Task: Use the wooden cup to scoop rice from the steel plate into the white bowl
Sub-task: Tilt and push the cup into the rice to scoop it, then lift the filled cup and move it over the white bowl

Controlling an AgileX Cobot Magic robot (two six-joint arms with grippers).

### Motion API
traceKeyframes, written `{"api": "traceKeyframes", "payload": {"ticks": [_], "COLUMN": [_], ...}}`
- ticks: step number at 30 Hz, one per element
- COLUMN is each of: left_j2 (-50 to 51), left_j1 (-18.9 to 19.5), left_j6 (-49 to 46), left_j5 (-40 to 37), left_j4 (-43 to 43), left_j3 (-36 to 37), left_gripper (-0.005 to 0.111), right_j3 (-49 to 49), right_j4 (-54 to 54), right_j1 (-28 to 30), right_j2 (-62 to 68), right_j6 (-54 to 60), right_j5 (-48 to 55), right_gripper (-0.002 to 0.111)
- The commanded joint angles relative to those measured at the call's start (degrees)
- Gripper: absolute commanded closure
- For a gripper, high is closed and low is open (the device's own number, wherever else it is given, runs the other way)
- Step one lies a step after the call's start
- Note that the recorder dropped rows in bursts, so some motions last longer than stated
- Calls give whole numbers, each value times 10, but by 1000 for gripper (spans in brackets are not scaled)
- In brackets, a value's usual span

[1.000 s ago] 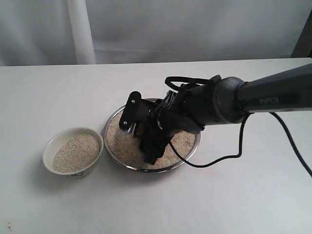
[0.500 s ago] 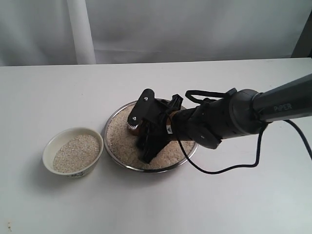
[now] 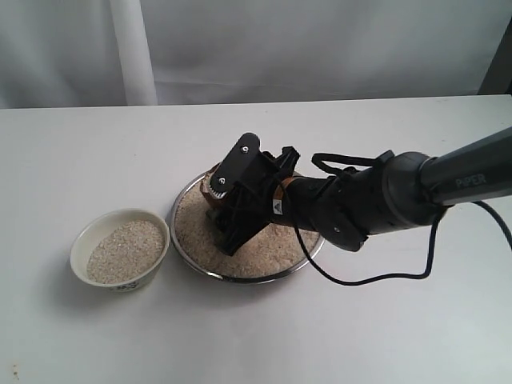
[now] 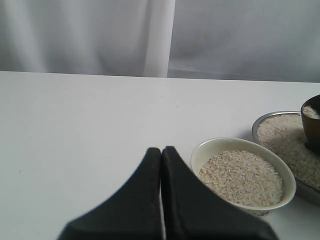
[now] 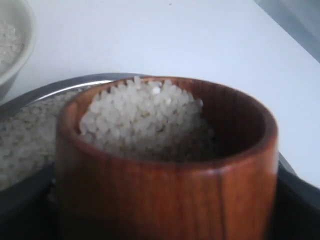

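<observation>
The steel plate (image 3: pixel 182 248) lies mid-table with a bed of rice (image 3: pixel 196 232) in it. My right gripper (image 3: pixel 222 202) hangs over the plate's back left part, shut on the wooden cup (image 5: pixel 165 175). The cup is upright and holds a heap of rice (image 5: pixel 142 117); in the exterior view only a brown sliver of the cup (image 3: pixel 214 178) shows behind the fingers. The white bowl (image 3: pixel 78 242) stands left of the plate, holding rice (image 3: pixel 124 250). My left gripper (image 4: pixel 161 150) is shut and empty, high over the table beside the bowl (image 4: pixel 202 150); it is outside the exterior view.
The right arm (image 3: pixel 376 200) and its black cable (image 3: pixel 376 276) stretch across the table from the right. A white curtain and pole (image 3: pixel 132 52) stand behind the table's far edge. The plate's rim (image 4: pixel 260 122) and the cup (image 4: pixel 311 122) show at the left wrist view's edge.
The right gripper has drawn up out of the rice bed and shifted toward the plate's back left, turning the cup upright with rice in it. The bowl and plate stayed put.
</observation>
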State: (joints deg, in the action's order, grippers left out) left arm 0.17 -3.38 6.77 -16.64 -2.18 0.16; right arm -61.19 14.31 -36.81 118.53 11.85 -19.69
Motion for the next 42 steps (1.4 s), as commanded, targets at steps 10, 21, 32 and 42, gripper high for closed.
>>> {"api": "traceKeyframes", "payload": {"ticks": [10,21,32,42], "left_j2": [-2,-2,-2,-2], "left_j1": [-2,-2,-2,-2], "left_j6": [3,3,3,2], "left_j5": [3,3,3,3], "left_j4": [4,4,4,4], "left_j3": [-2,-2,-2,-2], "left_gripper": [107,107,107,107], "right_j3": [1,-61,-262,-388], "right_j4": [-12,-19,98,234], "right_j1": [3,-15,-112,-181], "right_j2": [-24,-105,-42,52], "right_j6": [6,19,30,79], "right_j5": [-25,101,348,509], "right_gripper": [108,108,108,108]}}
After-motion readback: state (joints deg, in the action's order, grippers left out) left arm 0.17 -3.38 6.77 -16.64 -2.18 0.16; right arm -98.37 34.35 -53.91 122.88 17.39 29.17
